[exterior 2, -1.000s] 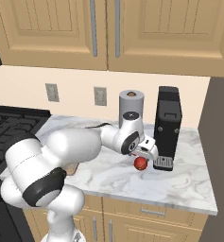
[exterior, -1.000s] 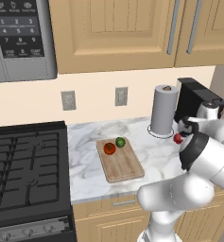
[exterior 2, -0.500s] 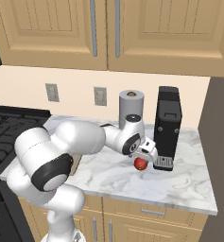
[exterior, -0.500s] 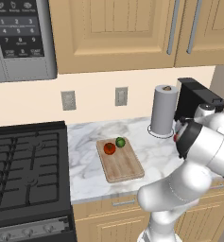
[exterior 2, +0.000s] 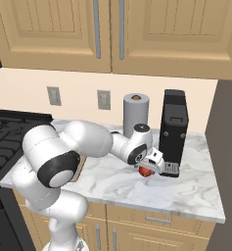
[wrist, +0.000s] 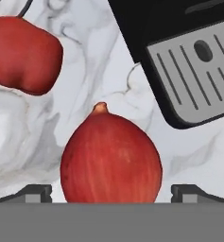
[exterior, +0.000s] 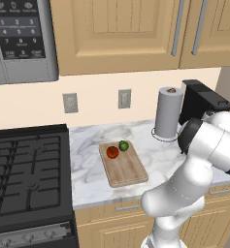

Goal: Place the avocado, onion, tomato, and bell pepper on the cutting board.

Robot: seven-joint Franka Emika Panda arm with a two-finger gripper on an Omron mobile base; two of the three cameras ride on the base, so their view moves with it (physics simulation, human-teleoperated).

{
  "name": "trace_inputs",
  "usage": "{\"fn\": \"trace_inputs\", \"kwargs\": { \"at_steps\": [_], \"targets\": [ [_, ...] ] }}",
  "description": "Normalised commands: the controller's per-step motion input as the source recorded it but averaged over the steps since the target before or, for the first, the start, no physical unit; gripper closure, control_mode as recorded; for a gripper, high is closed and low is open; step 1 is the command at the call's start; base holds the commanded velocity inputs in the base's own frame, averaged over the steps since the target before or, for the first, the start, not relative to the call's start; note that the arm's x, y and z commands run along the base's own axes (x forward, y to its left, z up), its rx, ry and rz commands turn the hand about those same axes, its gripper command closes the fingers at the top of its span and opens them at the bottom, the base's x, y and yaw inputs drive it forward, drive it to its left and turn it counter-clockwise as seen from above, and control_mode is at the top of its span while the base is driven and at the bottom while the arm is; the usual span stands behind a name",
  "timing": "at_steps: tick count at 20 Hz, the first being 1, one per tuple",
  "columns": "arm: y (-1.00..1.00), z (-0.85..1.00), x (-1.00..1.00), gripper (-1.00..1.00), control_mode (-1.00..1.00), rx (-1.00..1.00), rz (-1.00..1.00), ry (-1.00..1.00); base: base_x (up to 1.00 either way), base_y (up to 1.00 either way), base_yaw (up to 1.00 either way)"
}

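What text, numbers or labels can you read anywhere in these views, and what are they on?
Microwave keypad: rows of white number keys, 1 to 9 and 0, and small word buttons show, but the word buttons are too blurred to read with any confidence.
Coffee machine: no brand or label legible.
Paper towel roll, wall outlets, stove: no markings visible.
Nothing else in the scene carries readable text.

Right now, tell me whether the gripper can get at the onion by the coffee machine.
Probably yes. The open gripper sits right over the onion, one fingertip on each side, nothing between. The coffee machine stands close on one side and the bell pepper lies apart, neither blocking.
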Motion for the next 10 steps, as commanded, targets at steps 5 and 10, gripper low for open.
{"fn": "trace_inputs", "kwargs": {
  "at_steps": [5,10],
  "targets": [
    [0.00,-0.23,0.00,-1.00,-1.00,0.00,0.00,0.01,0.00,0.00,0.00],
    [0.00,-0.19,0.00,1.00,-1.00,0.00,0.00,0.00,0.00,0.00,0.00]
  ]
}}
